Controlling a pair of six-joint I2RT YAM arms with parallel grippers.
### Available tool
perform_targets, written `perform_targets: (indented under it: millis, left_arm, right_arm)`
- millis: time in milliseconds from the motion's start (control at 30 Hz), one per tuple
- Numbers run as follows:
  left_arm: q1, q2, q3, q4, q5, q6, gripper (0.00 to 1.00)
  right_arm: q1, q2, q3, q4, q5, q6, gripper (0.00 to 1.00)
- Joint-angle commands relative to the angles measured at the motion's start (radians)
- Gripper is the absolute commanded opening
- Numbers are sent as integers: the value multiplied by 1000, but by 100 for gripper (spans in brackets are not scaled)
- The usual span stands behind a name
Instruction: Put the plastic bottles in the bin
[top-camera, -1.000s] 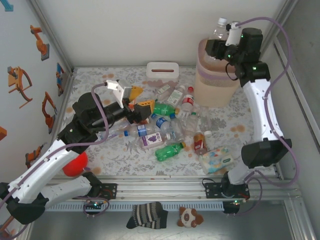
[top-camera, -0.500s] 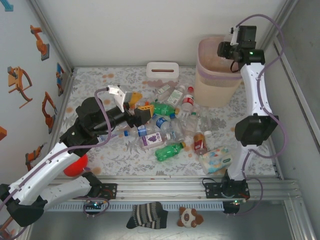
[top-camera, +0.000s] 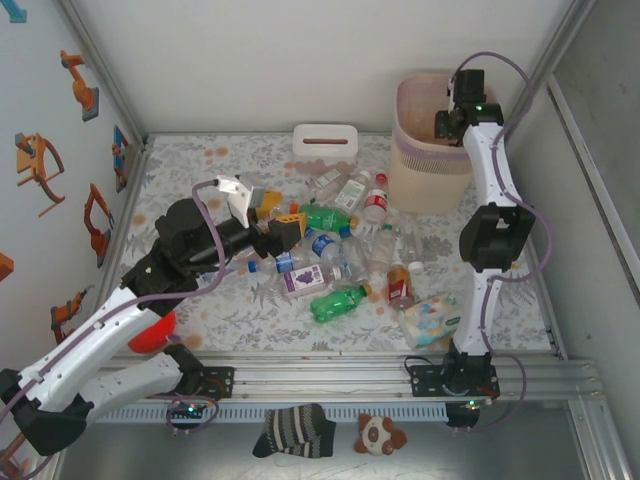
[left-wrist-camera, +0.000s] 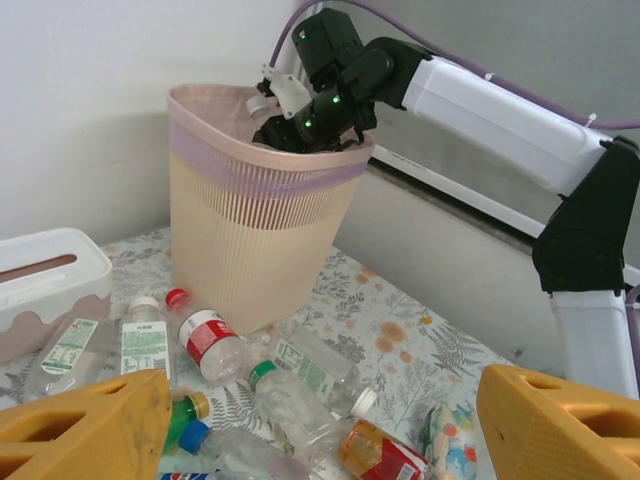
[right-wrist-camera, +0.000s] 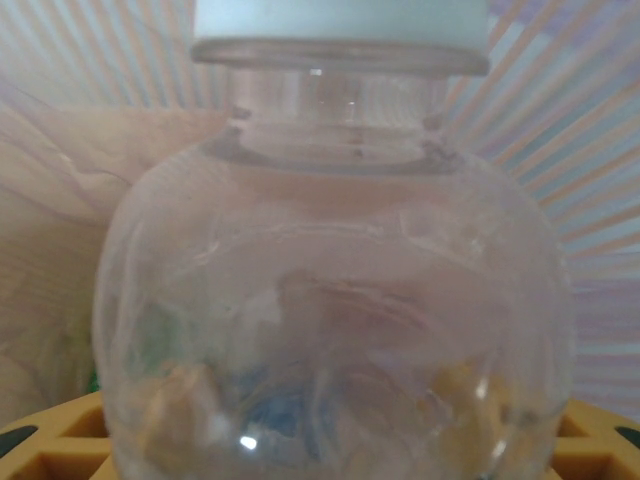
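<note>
The right end effector (top-camera: 446, 124) has gone down into the bin (top-camera: 428, 180), gripping a clear bottle (right-wrist-camera: 335, 300); the left end effector (top-camera: 281, 217) stays open.

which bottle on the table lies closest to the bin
The clear bottle with the red cap and red-and-white label, lying on its side close by the base of the bin. The other bottles lie farther out in the pile.
</note>
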Motion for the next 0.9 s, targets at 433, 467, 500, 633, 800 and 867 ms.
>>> perform_targets:
  millis: [433,467,500,633,800,867]
  left_arm:
    - [-1,-32,-38,29,-54,-16,80]
    - [-2,-33,-39,33,-55,-16,80]
    - [-2,-37,-41,30,-57,-17,80]
    - [-1,-46,-44,25,-67,-16,80]
    - [-1,-49,-37,-3,-89,-6,80]
    - [-1,-51,-33,-22,-102,1,80]
  right_arm:
    - [-9,158,22,-53,48,-63,58]
    - [-9,164,21,-53,47,-61,58]
    - [-9,169,19,-54,45,-60,58]
    - [-9,167,21,-60,40,-49,62]
    - [-9,119,30,-65,42,-45,74]
    - [-9,92,33,-66,43,-43,77]
